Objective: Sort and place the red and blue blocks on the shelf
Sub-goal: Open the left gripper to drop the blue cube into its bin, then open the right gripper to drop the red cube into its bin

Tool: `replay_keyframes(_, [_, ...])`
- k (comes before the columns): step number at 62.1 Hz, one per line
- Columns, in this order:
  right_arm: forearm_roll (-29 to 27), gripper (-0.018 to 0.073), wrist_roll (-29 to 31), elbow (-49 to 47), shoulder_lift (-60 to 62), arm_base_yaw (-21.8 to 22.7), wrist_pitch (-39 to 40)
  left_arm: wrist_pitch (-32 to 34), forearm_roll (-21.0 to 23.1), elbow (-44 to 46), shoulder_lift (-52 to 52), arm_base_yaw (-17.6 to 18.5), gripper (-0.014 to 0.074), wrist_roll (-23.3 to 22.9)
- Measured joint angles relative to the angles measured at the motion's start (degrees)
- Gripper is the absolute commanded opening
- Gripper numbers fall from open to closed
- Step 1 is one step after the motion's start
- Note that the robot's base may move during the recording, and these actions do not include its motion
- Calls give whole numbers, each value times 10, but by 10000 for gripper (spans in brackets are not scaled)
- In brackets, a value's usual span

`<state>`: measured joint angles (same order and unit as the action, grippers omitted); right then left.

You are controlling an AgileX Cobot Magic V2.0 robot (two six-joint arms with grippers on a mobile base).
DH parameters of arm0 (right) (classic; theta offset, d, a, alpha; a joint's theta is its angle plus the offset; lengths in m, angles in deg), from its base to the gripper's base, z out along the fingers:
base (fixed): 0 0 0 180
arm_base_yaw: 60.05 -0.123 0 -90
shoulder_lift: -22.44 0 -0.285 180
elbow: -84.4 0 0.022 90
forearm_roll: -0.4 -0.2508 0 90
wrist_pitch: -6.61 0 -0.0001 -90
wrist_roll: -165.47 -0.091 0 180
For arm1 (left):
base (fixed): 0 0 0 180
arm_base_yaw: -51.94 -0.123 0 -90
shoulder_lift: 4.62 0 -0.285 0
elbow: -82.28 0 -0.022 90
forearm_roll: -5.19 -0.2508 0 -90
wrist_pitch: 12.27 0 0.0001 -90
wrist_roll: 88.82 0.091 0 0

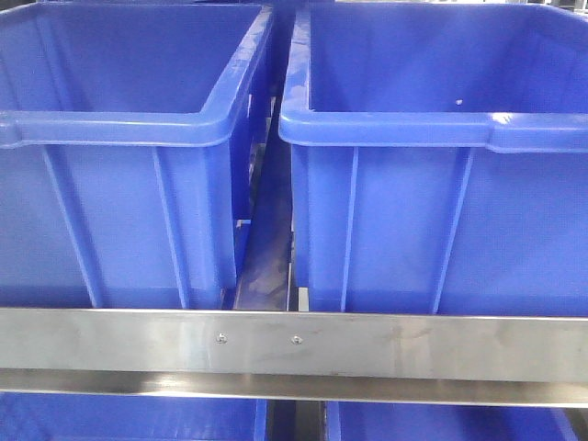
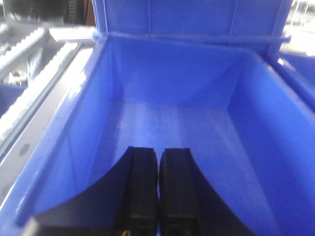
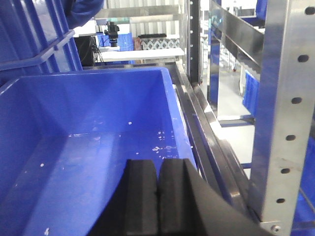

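No red or blue block shows in any view. The shelf's brushed-steel front rail (image 1: 294,344) with two small screws crosses the front view below two large blue bins. My left gripper (image 2: 158,155) is shut with nothing between its black fingers, hovering over the bare floor of a blue bin (image 2: 88,113). In the right wrist view my right gripper (image 3: 158,167) is also shut and holds nothing, above another blue bin (image 3: 59,98) whose floor carries only white specks. Neither gripper appears in the front view.
Left bin (image 1: 129,129) and right bin (image 1: 432,129) stand side by side on the shelf with a narrow gap between them. More blue bins sit on the tier below (image 1: 129,418). A perforated steel upright (image 3: 280,113) stands right of the right gripper. Roller tracks (image 2: 29,78) run left of the left bin.
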<state>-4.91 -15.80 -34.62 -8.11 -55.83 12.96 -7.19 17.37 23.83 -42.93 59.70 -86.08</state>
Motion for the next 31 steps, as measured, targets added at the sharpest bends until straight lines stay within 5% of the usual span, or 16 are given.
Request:
replay_keyframes(23, [17,57,0,0,40,0,-36,32,0,-28,32,-2,130,12])
replay_keyframes(31, [17,57,0,0,40,-19,-36,57,1,-28,33,-28,130,39])
